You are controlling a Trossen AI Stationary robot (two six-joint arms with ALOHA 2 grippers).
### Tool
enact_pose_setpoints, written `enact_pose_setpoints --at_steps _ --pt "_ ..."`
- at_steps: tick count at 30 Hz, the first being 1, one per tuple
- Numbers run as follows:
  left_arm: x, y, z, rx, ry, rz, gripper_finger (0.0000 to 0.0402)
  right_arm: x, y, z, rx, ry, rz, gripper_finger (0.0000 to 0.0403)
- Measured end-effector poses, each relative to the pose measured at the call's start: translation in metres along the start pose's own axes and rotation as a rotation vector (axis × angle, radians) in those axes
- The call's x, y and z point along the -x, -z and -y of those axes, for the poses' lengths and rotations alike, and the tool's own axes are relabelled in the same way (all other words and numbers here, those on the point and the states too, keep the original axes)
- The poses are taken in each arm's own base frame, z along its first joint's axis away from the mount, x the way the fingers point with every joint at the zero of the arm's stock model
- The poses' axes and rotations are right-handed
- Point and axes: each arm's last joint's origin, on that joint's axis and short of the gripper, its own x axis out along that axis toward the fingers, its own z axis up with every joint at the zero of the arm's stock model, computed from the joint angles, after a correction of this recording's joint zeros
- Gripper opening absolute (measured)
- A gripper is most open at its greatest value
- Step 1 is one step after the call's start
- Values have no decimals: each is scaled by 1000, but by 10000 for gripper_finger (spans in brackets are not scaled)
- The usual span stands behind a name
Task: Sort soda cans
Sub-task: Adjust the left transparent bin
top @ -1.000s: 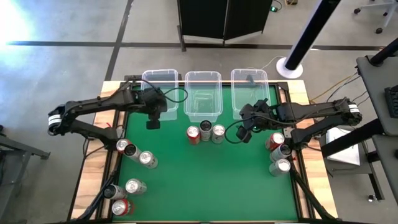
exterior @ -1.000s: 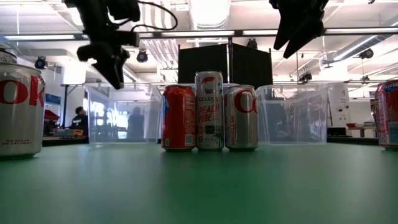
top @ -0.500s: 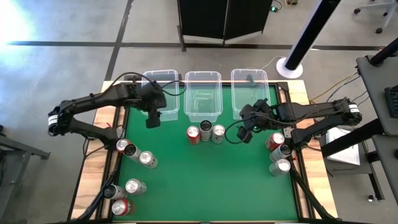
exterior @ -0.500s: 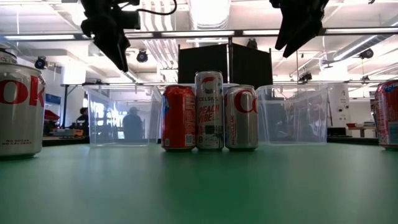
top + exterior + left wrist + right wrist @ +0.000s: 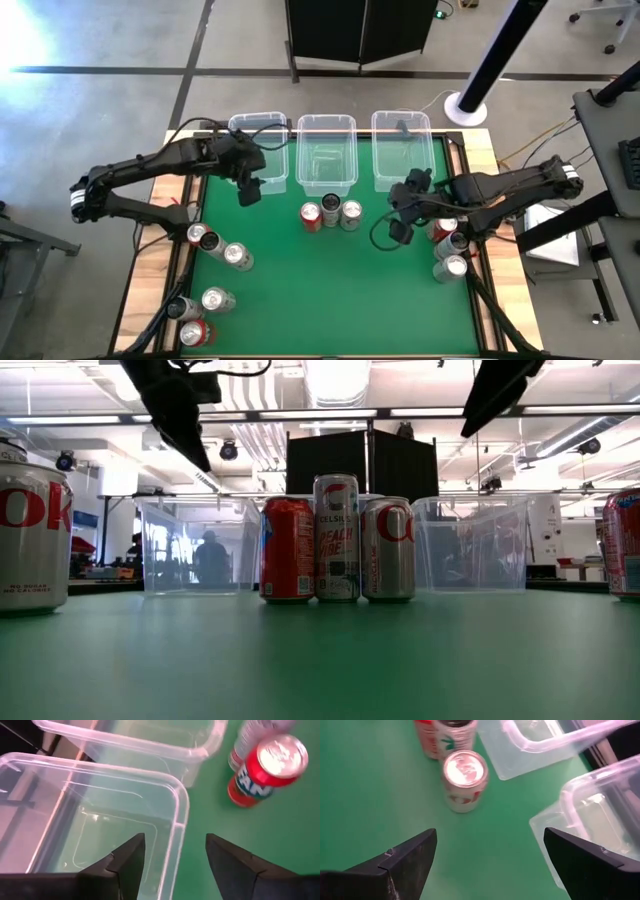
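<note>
Both grippers empty w/ fingers apart: left gripper point(image 5: 250, 190) over left bin point(image 5: 262, 124), right gripper point(image 5: 400, 232) just right of centre trio of soda cans point(image 5: 330, 212); I'd move right gripper left over silver can, then down, straddle it w/o nudging neighbours.

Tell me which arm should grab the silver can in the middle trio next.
Probably the right. The right gripper hangs open just beside the trio, nearest the silver can. The left gripper, also open, hovers by the left bin, nearer the red can.
</note>
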Motion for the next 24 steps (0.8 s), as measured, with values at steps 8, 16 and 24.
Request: enact_pose_setpoints --at_steps 8,16,24 --pt "-5 1 1 21 20 15 218 2 5 -5 -7 -16 1 364" --pt "-39 6 3 -83 59 -108 216 -14 18 -6 -28 11 -47 364" --pt "-54 8 3 -128 77 -174 159 -23 25 -6 -67 27 -74 364"
